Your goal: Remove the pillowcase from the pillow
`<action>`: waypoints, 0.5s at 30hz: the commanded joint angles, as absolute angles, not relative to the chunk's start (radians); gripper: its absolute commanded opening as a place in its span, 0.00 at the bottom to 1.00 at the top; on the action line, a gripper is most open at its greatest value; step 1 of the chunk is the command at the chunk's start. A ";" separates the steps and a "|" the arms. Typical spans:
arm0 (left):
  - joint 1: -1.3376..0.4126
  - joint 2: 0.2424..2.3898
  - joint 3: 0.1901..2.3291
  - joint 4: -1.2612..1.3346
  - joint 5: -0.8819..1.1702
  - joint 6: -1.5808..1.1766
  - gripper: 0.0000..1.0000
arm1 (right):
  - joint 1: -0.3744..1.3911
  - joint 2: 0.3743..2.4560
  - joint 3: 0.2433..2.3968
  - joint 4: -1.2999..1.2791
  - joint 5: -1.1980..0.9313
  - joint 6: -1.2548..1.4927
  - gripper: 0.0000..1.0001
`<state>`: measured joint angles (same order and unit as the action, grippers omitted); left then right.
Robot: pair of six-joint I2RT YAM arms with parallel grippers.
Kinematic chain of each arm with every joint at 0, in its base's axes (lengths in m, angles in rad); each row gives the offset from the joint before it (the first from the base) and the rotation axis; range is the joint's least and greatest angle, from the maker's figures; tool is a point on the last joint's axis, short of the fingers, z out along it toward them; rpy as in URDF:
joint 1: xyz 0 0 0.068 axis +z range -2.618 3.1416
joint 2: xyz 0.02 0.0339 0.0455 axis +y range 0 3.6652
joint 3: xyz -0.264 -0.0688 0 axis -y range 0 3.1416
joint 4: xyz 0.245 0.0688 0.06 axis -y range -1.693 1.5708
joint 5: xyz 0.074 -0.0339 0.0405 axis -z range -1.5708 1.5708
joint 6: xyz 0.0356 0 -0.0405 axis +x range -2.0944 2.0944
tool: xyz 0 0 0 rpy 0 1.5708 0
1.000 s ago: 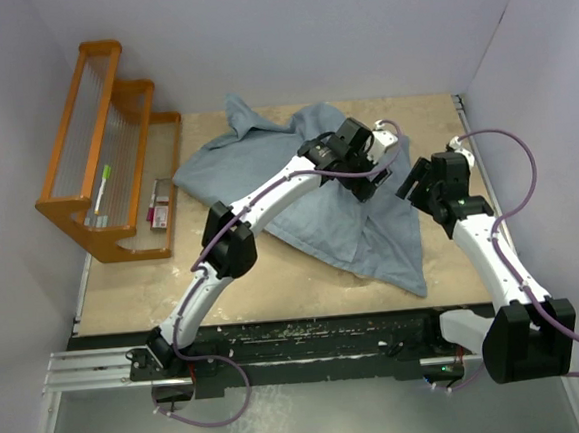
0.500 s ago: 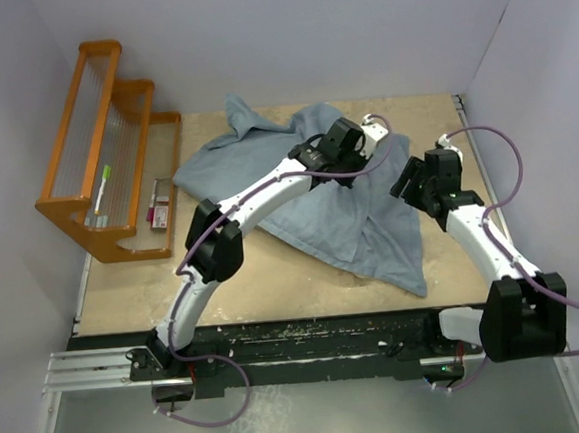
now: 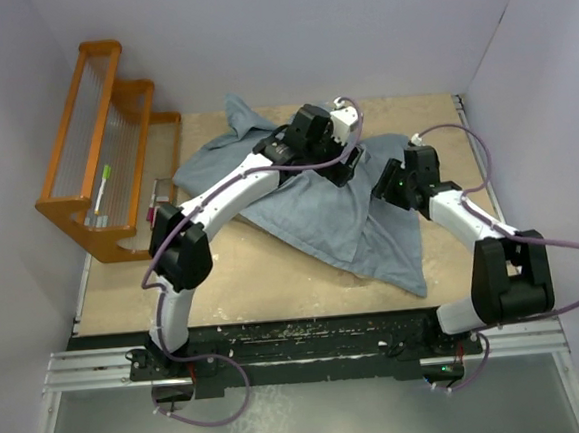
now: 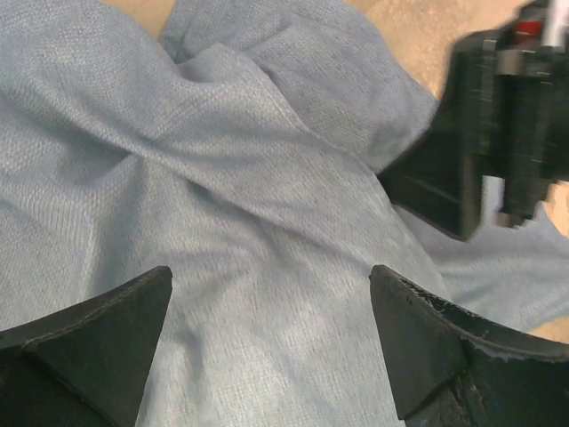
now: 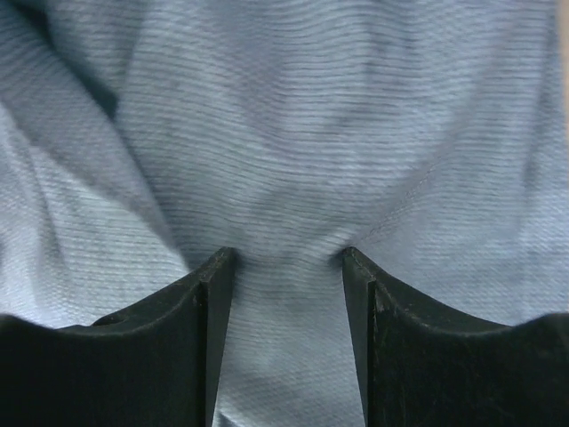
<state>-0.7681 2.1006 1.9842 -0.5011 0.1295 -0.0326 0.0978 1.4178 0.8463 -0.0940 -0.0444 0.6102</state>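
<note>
- The pillowcase (image 3: 314,214), blue-grey face up, lies rumpled on the table (image 3: 264,279), spreading from the centre toward 1 o'clock.
- The left gripper (image 4: 269,277) hovers over the cloth's far part, its jaws wide apart.
- The right gripper (image 5: 286,258), at the left gripper's 4 o'clock, has its jaws part open just above the pillowcase.
- An orange rack (image 3: 104,151) stands at 10 o'clock.

Quick headcount: one blue-grey pillowcase (image 3: 319,209) mid-table. Two robot arms, a left arm (image 3: 232,189) and a right arm (image 3: 465,218). One orange rack (image 3: 103,141) far left with three steps, holding one green-white stick (image 3: 102,188) and one small pink packet (image 3: 155,215).
</note>
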 commanded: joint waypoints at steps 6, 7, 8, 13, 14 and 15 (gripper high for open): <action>-0.769 1.859 1.707 -0.399 0.157 -0.011 0.97 | 0.211 1.465 0.985 0.015 -0.142 0.620 0.51; -0.768 1.846 1.687 -0.398 0.158 -0.011 0.97 | 0.218 1.462 0.993 0.014 -0.146 0.620 0.52; -0.768 1.836 1.672 -0.399 0.162 -0.011 0.97 | 0.220 1.458 0.998 0.014 -0.153 0.619 0.54; -0.800 1.841 1.656 -0.402 0.189 -0.017 0.98 | 0.221 1.425 1.031 -0.022 -0.154 0.620 0.55; -0.815 1.856 1.666 -0.400 0.183 -0.016 0.99 | 0.219 1.422 1.024 -0.026 -0.171 0.649 0.55; -0.824 1.876 1.678 -0.398 0.180 -0.019 1.00 | 0.214 1.420 1.016 -0.014 -0.176 0.664 0.55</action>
<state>-0.7803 1.8694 1.6505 -0.4503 0.1574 -0.0227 0.2214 1.4677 0.9787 -0.0319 -0.1303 0.6197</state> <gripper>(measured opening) 0.984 0.551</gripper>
